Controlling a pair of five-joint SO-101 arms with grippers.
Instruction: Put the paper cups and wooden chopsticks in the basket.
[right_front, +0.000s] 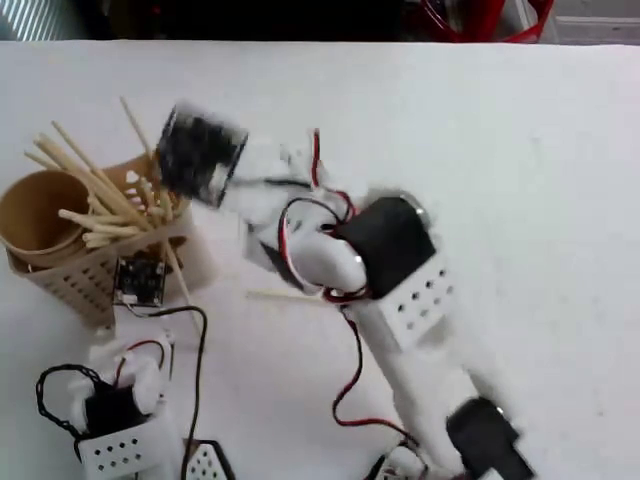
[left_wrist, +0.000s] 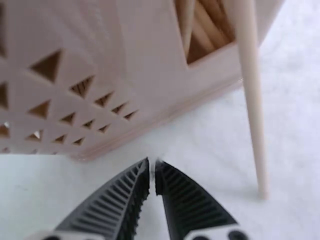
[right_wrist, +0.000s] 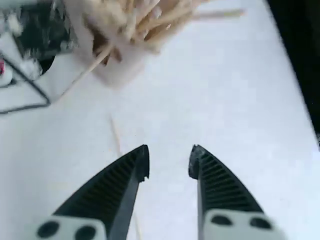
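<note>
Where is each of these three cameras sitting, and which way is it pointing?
High view: fixed above the table, looking down on the left arm, the right arm, the basket and a loose chopstick.
Left wrist view: on the left arm, facing the basket's wall close up; its shut left gripper shows.
Right wrist view: on the right arm, looking across the table toward the basket; its open right gripper shows.
Shared: all three see the basket.

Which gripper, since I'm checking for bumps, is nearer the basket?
Left. The left gripper, shut, is close to the basket wall; the right gripper, open, is over the table with the basket farther ahead.
</note>
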